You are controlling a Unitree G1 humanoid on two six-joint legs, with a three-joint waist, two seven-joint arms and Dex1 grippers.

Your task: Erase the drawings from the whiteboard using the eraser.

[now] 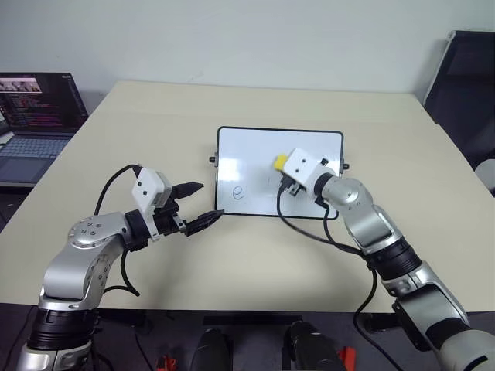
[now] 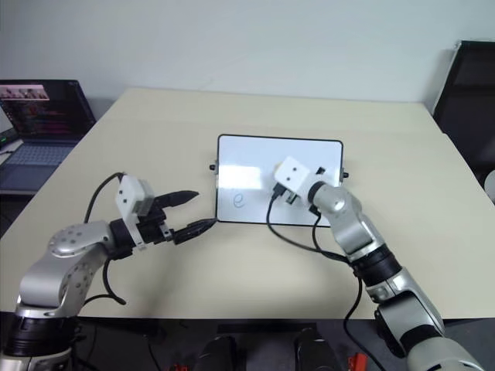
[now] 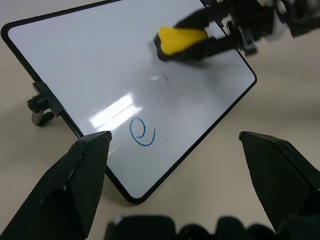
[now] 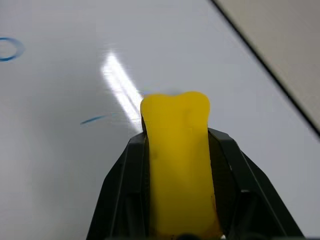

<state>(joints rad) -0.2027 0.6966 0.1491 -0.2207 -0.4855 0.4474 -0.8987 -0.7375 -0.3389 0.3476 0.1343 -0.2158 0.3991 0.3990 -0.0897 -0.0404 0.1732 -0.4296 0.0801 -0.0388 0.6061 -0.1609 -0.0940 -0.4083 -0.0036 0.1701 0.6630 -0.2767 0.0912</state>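
Your right gripper (image 4: pixel 176 150) is pinching the yellow eraser (image 4: pixel 177 165) between its two black fingers, holding it over the middle of the whiteboard (image 1: pixel 247 151), which is propped up at a tilt on the beige table (image 1: pixel 232 255). Of the drawings, a blue cursive "e" (image 3: pixel 142 132) is sitting near the board's near-left corner, and a short blue stroke (image 4: pixel 92 119) is lying just beside the eraser. Your left gripper (image 1: pixel 197 203) is hovering just off that corner, its fingers spread wide and holding nothing.

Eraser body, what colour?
Yellow; the eraser shows best in the right wrist view.
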